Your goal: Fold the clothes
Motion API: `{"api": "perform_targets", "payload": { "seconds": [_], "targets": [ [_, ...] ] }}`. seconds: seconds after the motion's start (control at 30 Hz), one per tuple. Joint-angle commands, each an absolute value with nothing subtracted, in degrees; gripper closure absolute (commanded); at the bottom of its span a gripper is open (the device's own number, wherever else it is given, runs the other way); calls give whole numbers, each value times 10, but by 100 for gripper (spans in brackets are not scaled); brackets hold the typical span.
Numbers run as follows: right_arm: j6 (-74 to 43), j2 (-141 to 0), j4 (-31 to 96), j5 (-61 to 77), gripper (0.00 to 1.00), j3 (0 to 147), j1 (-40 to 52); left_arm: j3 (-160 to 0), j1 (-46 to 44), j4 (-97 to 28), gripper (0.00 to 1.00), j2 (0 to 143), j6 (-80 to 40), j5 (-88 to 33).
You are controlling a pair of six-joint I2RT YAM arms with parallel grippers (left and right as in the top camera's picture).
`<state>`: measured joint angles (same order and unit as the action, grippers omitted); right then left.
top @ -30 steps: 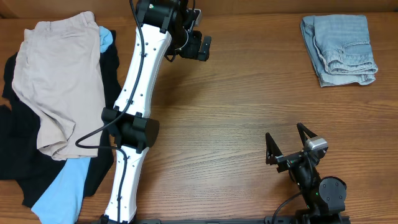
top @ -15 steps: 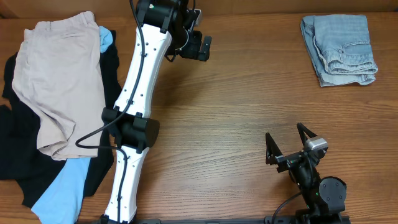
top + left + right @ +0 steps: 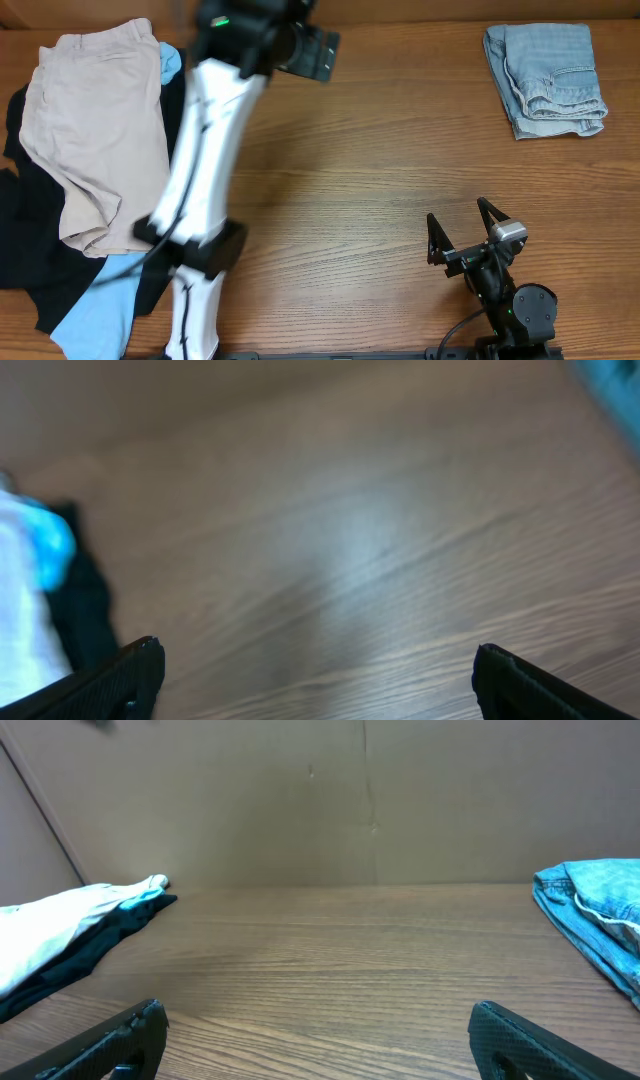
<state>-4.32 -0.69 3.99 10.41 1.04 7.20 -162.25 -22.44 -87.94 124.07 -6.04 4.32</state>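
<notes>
A: Item 1, denim shorts – loc?
B: Light-wash denim shorts (image 3: 545,80), folded, at far right corner of desk (image 3: 380,190). Back pocket & cuff face up. Lying alone, well apart from both hands.

A: Item 2, other garments?
B: Unfolded heap along left edge. Beige shorts (image 3: 95,130) on top, spread out. Black garment (image 3: 30,260) beneath, sticking out twd near left corner. Sky-blue garment (image 3: 95,310) shows in 2 places: small bit at far side just beside the beige, larger bit at near left corner.

A: Item 3, the left hand?
B: The left hand (image 3: 318,55) is over far edge, left of centre; arm & hand blurred in overhead view. Wrist cam, also blurred: fingers set wide apart, nothing btwn them, bare wood below. Sky-blue & black cloth at the view's left side.

A: Item 4, the right hand?
B: The right hand (image 3: 462,230) is by near edge, right of centre. Fingers spread wide, empty, not touching any garment. Its wrist cam looks across desk: heap far off on left, denim far off on right, bare wood btwn.
</notes>
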Motion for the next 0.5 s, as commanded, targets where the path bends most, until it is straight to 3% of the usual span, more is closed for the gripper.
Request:
{"api": "perform_targets", "payload": {
  "seconds": [0.0,0.47],
  "targets": [
    [-45,-2,38,101,0,5,71,-1581,-198,-862,0,1150,-64,64],
    [-45,-2,37,101,0,5,71,-1020,0,-550,0,797,-65,-101]
  ]
}}
